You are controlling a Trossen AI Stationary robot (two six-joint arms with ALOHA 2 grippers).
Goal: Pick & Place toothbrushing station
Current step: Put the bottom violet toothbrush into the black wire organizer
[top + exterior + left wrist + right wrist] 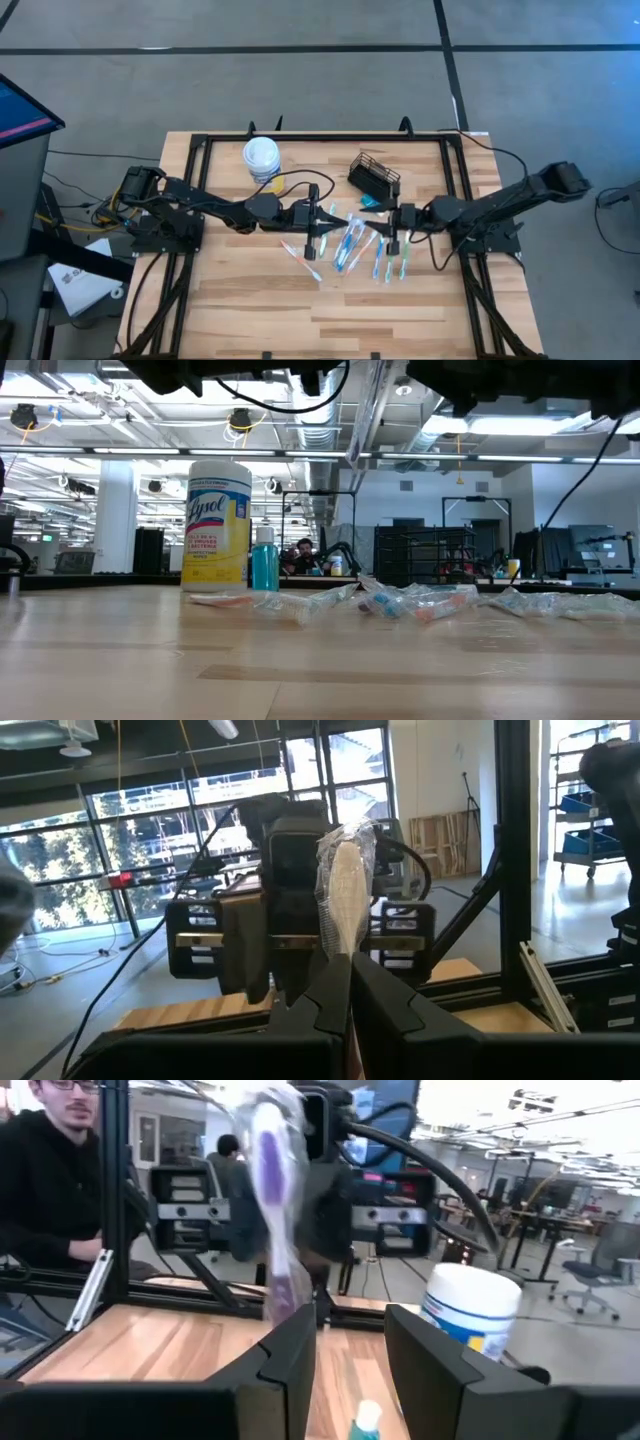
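Left gripper (322, 212), fingers pinched on a plastic-wrapped white toothbrush (345, 885), should hold it still for the right gripper to take; right gripper (393, 237), fingers half-spread, status unclear.

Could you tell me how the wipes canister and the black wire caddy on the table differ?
The canister is round, white-lidded and solid; the caddy is rectangular, black, open wire mesh. The canister stands nearer the left arm's side, the caddy nearer the right arm's. The caddy sits turned at an angle to the table edges. Both rest on the far half, beyond the scattered wrapped toothbrushes.
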